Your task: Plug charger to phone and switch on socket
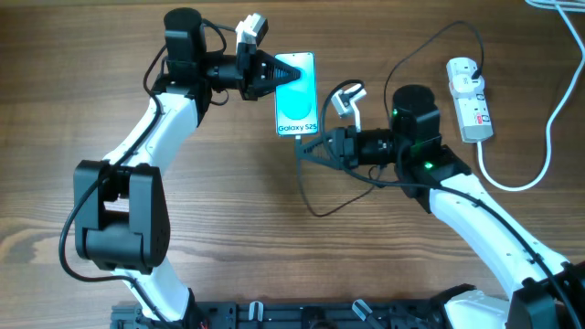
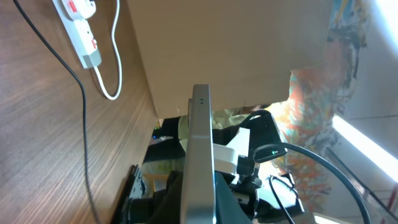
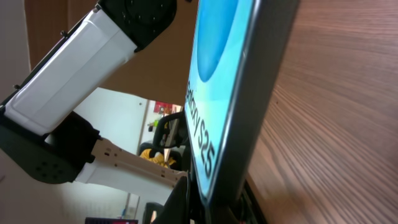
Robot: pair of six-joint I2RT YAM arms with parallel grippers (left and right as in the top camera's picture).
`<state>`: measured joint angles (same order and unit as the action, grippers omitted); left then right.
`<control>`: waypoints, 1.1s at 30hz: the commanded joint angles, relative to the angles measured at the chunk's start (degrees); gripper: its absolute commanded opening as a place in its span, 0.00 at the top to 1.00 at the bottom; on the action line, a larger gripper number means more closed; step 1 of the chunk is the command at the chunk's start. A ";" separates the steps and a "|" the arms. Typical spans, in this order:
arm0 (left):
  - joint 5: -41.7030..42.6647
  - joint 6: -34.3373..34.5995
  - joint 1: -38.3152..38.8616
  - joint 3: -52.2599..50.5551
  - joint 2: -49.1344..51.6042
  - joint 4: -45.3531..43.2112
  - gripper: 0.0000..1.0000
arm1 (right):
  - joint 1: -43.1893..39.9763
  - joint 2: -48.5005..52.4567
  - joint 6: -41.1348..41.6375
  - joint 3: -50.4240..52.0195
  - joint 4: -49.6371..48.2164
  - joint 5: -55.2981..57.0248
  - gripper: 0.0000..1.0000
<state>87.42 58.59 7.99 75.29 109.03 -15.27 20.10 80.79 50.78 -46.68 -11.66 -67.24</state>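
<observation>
- Left claw [image 1: 271,73], black, two-fingered, on a white and black arm: clamped on the upper left edge of a small rectangular smartphone with a bright teal screen reading "Galaxy S25" [image 1: 298,91].
- The smartphone reaches out past this claw's fingertips, screen up. The left wrist view shows it edge-on as a thin silver strip rising from between the fingers.
- Right claw [image 1: 306,149], black, on the other arm: its tips sit just below the phone's bottom edge, pointing left across below it. Its fingers are together.
- In the right wrist view, the phone's bottom edge and the "S25" lettering fill the frame right in front of this claw.
- A long thin black charger cable [image 2: 84,143] lies on the brown wooden table [image 1: 228,228], looping beneath the right claw and up towards it. Its tip cannot be made out.
- A white elongated power strip with red-marked switches [image 1: 469,99] lies well behind the right claw, beyond its wrist, with a thick white cord [image 1: 548,137] curling off its near end.
</observation>
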 commanded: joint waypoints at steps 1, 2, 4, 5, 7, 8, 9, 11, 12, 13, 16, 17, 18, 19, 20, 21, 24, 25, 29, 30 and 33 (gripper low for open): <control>2.99 -5.35 0.85 0.72 -0.39 -0.15 0.96 | -4.07 0.37 -3.08 -0.59 -1.42 -0.07 0.96; 2.99 -5.86 0.92 0.72 -0.39 -0.17 0.96 | -4.52 0.37 -3.74 -0.59 -1.42 -0.42 0.96; 2.99 -5.92 0.92 0.72 -0.39 -0.17 0.96 | -4.70 0.37 -4.28 -0.61 -1.46 -0.55 0.96; 2.99 -5.92 0.92 0.72 -0.39 -0.17 0.96 | -4.70 0.37 -4.24 -0.59 -1.79 -0.55 0.96; 2.99 -5.90 0.92 0.72 -0.39 -0.17 0.96 | -4.57 0.37 -4.09 -0.61 -2.32 -0.52 0.95; 2.97 -5.92 0.92 0.72 -0.39 -0.17 0.96 | -4.52 0.37 -4.07 -0.59 -2.47 -0.52 0.95; 2.97 -5.90 0.92 0.72 -0.39 -0.17 0.96 | -4.52 0.37 -4.07 -0.59 -2.47 -0.48 0.96; 2.95 -5.60 0.92 0.72 -0.39 -0.15 0.96 | -4.52 0.37 -4.04 -0.61 -2.45 0.13 0.96; 2.95 -5.40 0.92 0.72 -0.39 -0.13 0.96 | -4.52 0.37 -4.09 -0.59 -2.45 0.46 0.96; 2.95 -5.42 0.92 0.72 -0.39 0.09 0.96 | -4.46 0.37 -4.04 -0.59 -2.45 0.81 0.96; 2.95 -5.42 0.92 0.72 -0.39 0.28 0.96 | -3.13 0.37 -4.04 -0.61 -2.36 2.21 0.96; 2.95 -5.42 0.92 0.72 -0.39 0.28 0.96 | -2.49 0.37 -4.07 -0.61 -2.25 2.91 0.95; 2.93 -5.40 0.90 0.72 -0.39 0.28 0.96 | -1.01 0.37 -4.13 -0.59 -2.16 4.20 0.95; 2.93 -5.22 0.83 0.72 -0.39 0.24 0.96 | -0.07 0.37 -4.31 -0.61 -1.66 5.01 0.96; 2.91 -5.22 0.74 0.72 -0.39 0.24 0.96 | 0.66 0.37 -4.66 -0.61 -0.98 5.68 0.96; 2.91 -5.22 0.52 0.72 -0.39 0.22 0.96 | 1.22 0.37 -5.75 -0.59 0.02 6.23 0.96; 1.42 -1.70 -1.88 0.74 -0.39 -1.29 0.96 | 2.91 0.37 -12.61 -0.61 10.69 14.12 0.96; 0.90 0.63 -3.45 0.74 -0.39 -3.37 0.96 | 3.15 0.37 -14.88 -0.59 14.51 18.01 0.96; 0.02 9.88 -11.10 0.74 -0.39 -10.71 0.96 | 3.32 0.37 -22.56 -0.59 28.13 38.38 0.95; 0.02 10.88 -12.98 0.74 -0.39 -10.95 0.96 | 3.32 0.37 -23.43 -0.59 30.40 43.12 0.95; 0.83 11.34 -18.01 0.72 -0.39 -10.64 0.96 | 3.91 0.39 -23.91 -0.59 34.36 56.96 0.95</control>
<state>87.44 65.95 -5.52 75.29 109.03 -25.76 23.22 80.82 31.07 -46.96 20.27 -31.40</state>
